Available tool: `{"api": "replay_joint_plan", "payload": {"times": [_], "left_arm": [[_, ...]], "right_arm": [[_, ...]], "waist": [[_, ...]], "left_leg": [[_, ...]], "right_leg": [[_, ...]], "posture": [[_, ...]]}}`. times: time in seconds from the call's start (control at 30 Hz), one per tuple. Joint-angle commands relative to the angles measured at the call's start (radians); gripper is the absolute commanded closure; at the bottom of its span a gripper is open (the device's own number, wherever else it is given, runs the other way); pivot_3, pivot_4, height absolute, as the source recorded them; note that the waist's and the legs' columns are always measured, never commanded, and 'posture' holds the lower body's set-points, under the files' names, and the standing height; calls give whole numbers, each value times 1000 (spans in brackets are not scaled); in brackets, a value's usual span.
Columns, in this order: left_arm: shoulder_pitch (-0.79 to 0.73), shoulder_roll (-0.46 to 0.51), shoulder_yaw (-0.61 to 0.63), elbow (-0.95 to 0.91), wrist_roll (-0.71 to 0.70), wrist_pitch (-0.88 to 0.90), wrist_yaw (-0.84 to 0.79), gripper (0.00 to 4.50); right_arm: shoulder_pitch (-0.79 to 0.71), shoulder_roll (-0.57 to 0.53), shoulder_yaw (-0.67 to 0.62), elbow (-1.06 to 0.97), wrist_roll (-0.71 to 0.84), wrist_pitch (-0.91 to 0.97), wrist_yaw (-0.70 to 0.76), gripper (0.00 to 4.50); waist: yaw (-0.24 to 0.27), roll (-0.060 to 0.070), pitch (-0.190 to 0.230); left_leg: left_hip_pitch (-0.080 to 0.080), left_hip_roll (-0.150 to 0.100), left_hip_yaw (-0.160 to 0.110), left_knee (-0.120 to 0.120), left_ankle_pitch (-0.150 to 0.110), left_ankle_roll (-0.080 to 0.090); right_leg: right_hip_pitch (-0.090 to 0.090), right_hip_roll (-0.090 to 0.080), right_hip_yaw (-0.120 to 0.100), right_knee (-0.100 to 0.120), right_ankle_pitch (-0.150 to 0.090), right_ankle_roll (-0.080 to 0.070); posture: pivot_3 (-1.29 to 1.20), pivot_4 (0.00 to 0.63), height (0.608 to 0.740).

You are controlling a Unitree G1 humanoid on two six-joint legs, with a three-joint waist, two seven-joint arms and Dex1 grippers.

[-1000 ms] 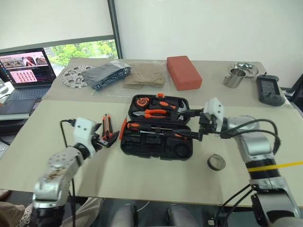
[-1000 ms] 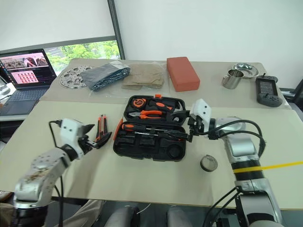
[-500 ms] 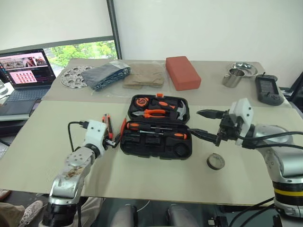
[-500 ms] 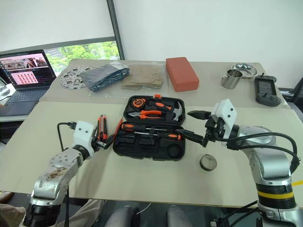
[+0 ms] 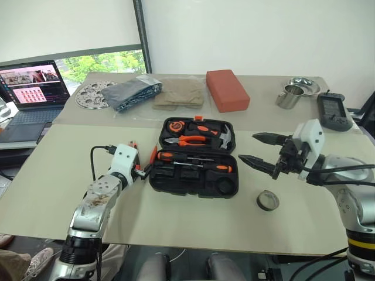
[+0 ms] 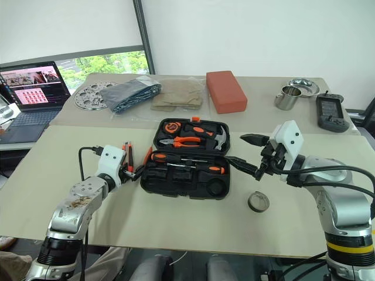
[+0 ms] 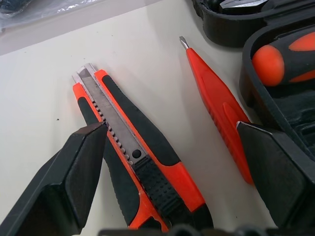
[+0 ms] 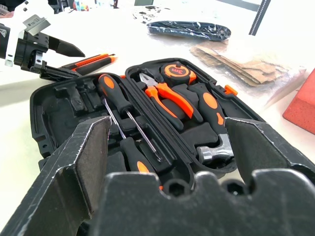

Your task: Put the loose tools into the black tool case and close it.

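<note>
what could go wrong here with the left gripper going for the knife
The left gripper is open with both the utility knife and the thin orange tool between its fingers, so closing now might pinch both or push one aside. The tool lies close beside the case, so a nudge could wedge it against the wall. The tape roll sits near the right gripper, which might knock it.

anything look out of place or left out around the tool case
Yes. The black tool case lies open, and three tools are still outside it: the utility knife and a thin orange tool on the table by its left side, between the left gripper's open fingers, and a dark tape roll by its right corner.
</note>
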Motion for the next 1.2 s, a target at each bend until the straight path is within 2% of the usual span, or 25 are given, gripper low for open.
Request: {"api": "replay_joint_plan", "payload": {"times": [0.03,0.4,0.63,0.7,0.73,0.83,1.03,1.2], "left_arm": [[-57,-30,-35,43,16,-10,-1,0],[-156,-56,-104,98,33,23,-49,0],[-227,-55,-140,141,35,128,-83,0],[-241,-81,-115,151,17,165,-68,543],[-246,-98,-95,153,4,186,-59,654],[-251,-127,-61,150,-8,230,-42,1745],[-237,-127,-54,140,-1,261,-25,4019],[-222,-129,-35,106,-7,276,-8,4038]], "right_arm": [[-1,-16,-31,-37,29,2,-12,252],[8,-11,-32,-46,33,1,-35,252],[16,-5,-28,-55,37,-5,-53,252],[23,-5,-29,-61,39,-7,-58,228],[28,-6,-30,-65,41,-7,-59,228],[46,-17,-38,-79,59,3,-52,228],[74,-51,-47,-80,75,-2,-21,228],[74,-65,-47,-73,92,-5,0,228]], "waist": [[5,0,0],[33,1,-1],[37,1,-1],[37,1,-1],[36,2,-1],[35,2,-1],[25,1,-1],[20,1,0]], "left_leg": [[0,0,0,0,0,0],[-4,-1,-1,0,0,0],[-4,-2,-1,0,0,0],[-4,-2,-1,0,0,0],[-4,-2,-2,0,0,0],[-4,-2,-2,0,0,0],[-4,-2,-2,0,0,0],[-3,-2,-2,1,0,0]], "right_leg": [[0,0,0,0,0,0],[0,-1,-1,-6,1,2],[0,-1,-1,-7,1,2],[0,-1,-1,-7,1,2],[0,-1,-1,-7,1,2],[0,0,-1,-7,1,2],[0,0,-1,-6,1,2],[1,0,-1,-6,1,2]], "posture": [[0,150,740],[0,150,740],[0,150,740],[0,150,740],[0,150,740],[0,150,740],[0,150,740],[0,150,740]]}}
